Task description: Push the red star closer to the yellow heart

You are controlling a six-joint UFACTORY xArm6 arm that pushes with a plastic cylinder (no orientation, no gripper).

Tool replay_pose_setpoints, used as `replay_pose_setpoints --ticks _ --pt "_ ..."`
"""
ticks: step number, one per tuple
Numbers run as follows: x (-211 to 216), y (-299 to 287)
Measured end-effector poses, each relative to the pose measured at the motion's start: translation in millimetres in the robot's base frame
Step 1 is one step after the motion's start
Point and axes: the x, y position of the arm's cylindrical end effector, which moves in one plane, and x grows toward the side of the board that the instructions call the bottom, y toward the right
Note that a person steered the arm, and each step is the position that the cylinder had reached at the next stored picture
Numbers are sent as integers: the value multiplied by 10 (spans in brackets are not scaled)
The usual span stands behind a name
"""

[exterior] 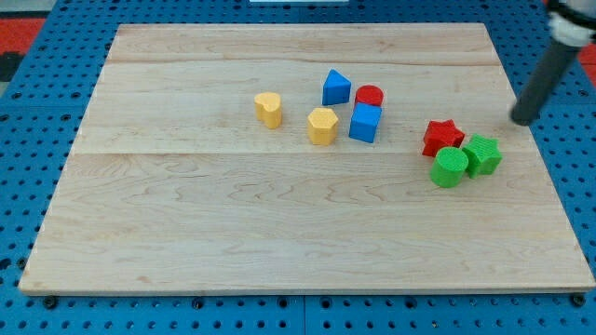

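- Wooden board (186,233) on a blue pegboard surface (28,140); eight blocks in two groups.
- My tip (520,119) is a bare rod, nothing to spread or pinch; it rests at the right edge of the board, right of and slightly far from the red star (441,136), apart from every block.
- Red star sits at the right side, touching or just beside the green cylinder (450,167) on its near side; the green star-like block (482,154) is just right of it.
- Yellow heart (268,109) lies well to the left, standing alone on the far-left side of the central group.
- Between them: yellow hexagonal block (322,126), blue cube (365,122), red cylinder (370,95), blue triangular block (335,87).
- Risk: a leftward push from here could catch the red star first and drag both greens along.
- Risk: a straight line to the heart runs into the blue cube and yellow hexagonal block; the star could jam there or scatter them.
- Risk: off-centre contact on the star's points would spin it away from the tip.
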Motion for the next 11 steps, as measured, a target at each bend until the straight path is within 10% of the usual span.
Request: replay_pose_setpoints --ticks 3,7,9,11 --pt "792 -1718" --pt "519 -1278" --pt "656 -2602" --pt "1276 -2614"
